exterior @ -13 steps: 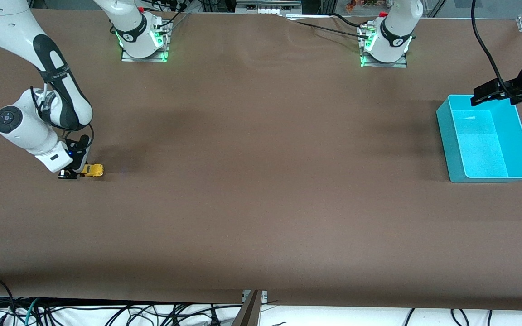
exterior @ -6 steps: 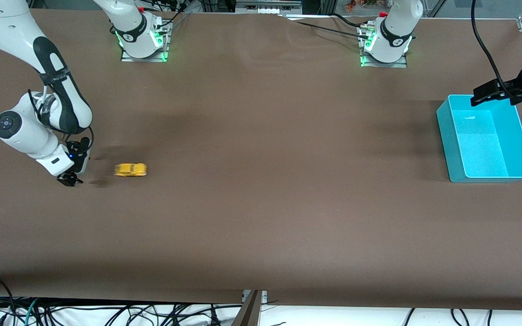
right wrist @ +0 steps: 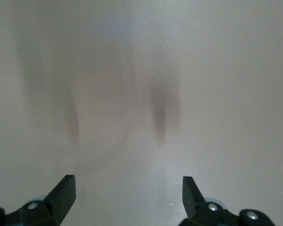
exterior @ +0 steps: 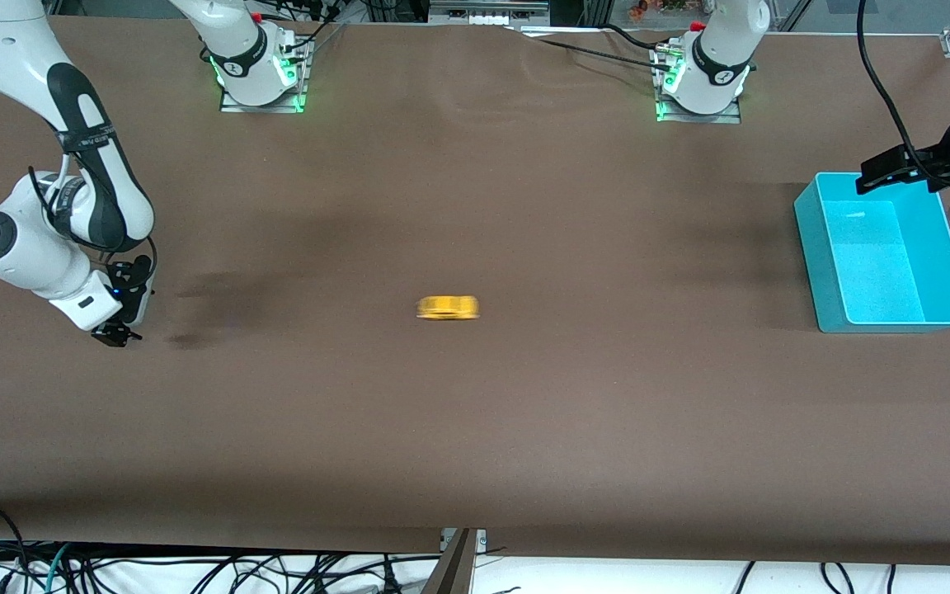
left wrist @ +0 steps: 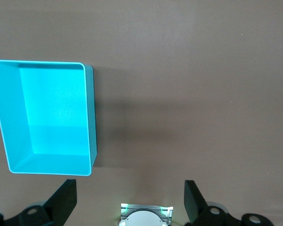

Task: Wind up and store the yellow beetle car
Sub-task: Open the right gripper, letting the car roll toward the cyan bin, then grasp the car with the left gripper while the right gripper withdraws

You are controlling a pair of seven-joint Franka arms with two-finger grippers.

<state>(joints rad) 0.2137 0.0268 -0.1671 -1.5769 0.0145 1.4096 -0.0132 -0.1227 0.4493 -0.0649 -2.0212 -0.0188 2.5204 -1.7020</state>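
Covering nearly the whole front view, the brown table (exterior: 524, 412) carries everything else. Next in size, the right arm (exterior: 71, 124) bends down from its base to the right arm's end of the table, its wrist tilted so the right gripper (exterior: 116, 334) hangs low over bare tabletop with its fingers spread wide and nothing between them. At the other end the left arm comes in from the edge of the front view and waits, the left gripper (exterior: 883, 177) poised over the rim of the teal bin (exterior: 817, 264), fingers likewise apart and holding nothing.

Smallest is the yellow beetle car (exterior: 448, 308), a blurred yellow streak on the open table about midway between the two grippers, well apart from both and from the bin.

Only the front view shows the car. The left wrist view looks straight down into the bin (left wrist: 92, 117), which holds nothing, with the left gripper's (left wrist: 131, 200) spread fingertips (left wrist: 66, 193) below it. The right wrist view shows just tabletop and soft shadows between that gripper's (right wrist: 129, 195) separated fingertips (right wrist: 66, 188).
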